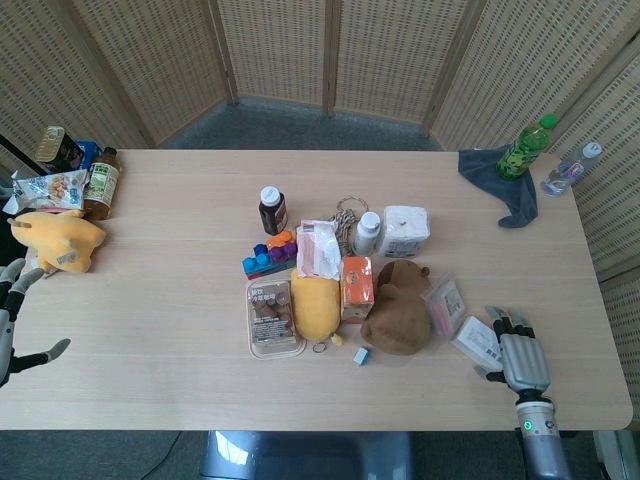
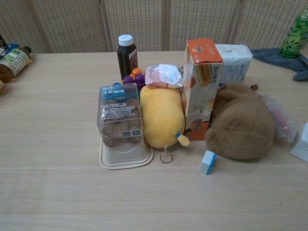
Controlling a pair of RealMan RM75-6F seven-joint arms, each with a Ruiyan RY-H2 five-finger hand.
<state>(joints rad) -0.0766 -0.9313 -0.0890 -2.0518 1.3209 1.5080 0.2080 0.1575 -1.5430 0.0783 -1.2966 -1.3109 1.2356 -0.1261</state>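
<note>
Moving left and down, palm-down at the counter's (image 1: 180, 330) near right edge, the right hand (image 1: 522, 358) has its fingers slightly apart w/ nothing in them; the thumb and fingers are on either side of the near end of a flat white packet (image 1: 478, 340) w/ a barcode label. Can't tell from the head view if there's real contact. The packet lies just ahead and a bit to the left of that hand, long axis running diagonally from the hand toward the middle cluster. Only its corner (image 2: 301, 143) shows in the chest view, hand not seen there.

Left hand (image 1: 12, 318) hangs at the far left edge, fingers spread, holding nothing; nearest thing is a yellow plush (image 1: 55, 242), apart from it. So the right hand is by far the nearer to the packet.

Beside the packet, toward centre: a clear pouch w/ pink contents (image 1: 444, 302), then a brown plush (image 2: 240, 122).

Writing: the clear coffee-capsule box (image 2: 118, 115) on a beige tray (image 2: 126, 157) carries Chinese text + barcodes, too small to read. Orange carton (image 2: 202, 86) has print, not legible. Dark bottle w/ white cap (image 2: 127, 55), label unclear. Green bottle (image 1: 526, 147) on a grey cloth (image 1: 503, 180), brand unreadable
</note>
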